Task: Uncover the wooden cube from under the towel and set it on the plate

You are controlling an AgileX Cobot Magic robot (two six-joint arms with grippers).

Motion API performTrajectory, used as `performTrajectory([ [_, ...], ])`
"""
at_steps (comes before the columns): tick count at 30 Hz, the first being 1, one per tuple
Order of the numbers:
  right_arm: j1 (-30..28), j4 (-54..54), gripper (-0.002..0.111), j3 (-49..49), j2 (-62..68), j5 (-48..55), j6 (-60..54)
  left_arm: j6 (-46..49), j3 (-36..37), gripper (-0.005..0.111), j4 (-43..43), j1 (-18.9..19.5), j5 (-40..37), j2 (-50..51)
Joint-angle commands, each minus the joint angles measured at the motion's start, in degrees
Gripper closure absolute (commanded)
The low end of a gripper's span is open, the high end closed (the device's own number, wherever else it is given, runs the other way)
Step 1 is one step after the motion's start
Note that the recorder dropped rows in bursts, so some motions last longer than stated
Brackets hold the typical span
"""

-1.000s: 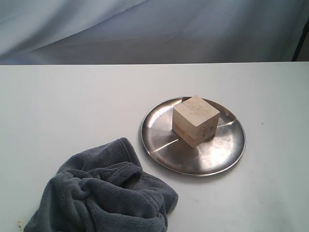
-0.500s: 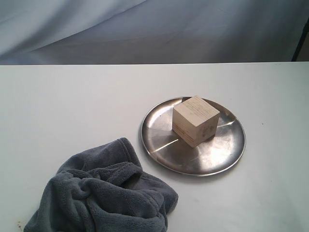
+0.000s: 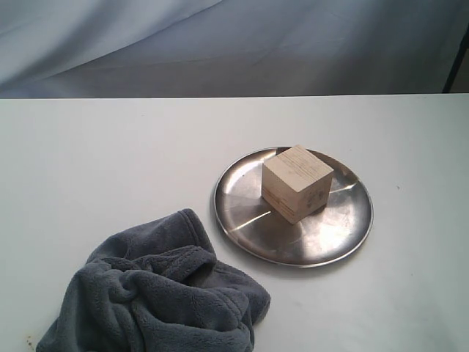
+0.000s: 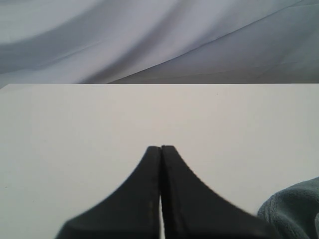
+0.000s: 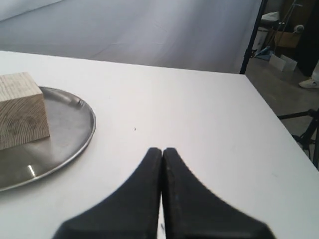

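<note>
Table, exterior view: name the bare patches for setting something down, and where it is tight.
Widest: the table left of the plate, beyond the towel. Also bare: the strip beyond the plate and the patch to its right. Tight: the narrow gap between towel and plate; the wooden cube sits on the plate.

A studio-like lab: draped grey backdrop, white table, black stand
</note>
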State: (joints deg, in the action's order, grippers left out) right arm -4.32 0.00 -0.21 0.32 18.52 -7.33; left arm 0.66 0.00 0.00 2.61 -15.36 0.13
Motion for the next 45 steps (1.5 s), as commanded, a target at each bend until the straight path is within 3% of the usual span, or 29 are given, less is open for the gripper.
performTrajectory([
  [1,0.27,-0.67,0.108,0.21,-0.32,1.26,0.31,-0.13,0.0,0.107,0.0,-0.18,0.37,-0.13],
  [45,3.82,-0.44,0.108,0.21,-0.32,1.14,2.83,-0.13,0.0,0.107,0.0,-0.18,0.37,-0.13],
])
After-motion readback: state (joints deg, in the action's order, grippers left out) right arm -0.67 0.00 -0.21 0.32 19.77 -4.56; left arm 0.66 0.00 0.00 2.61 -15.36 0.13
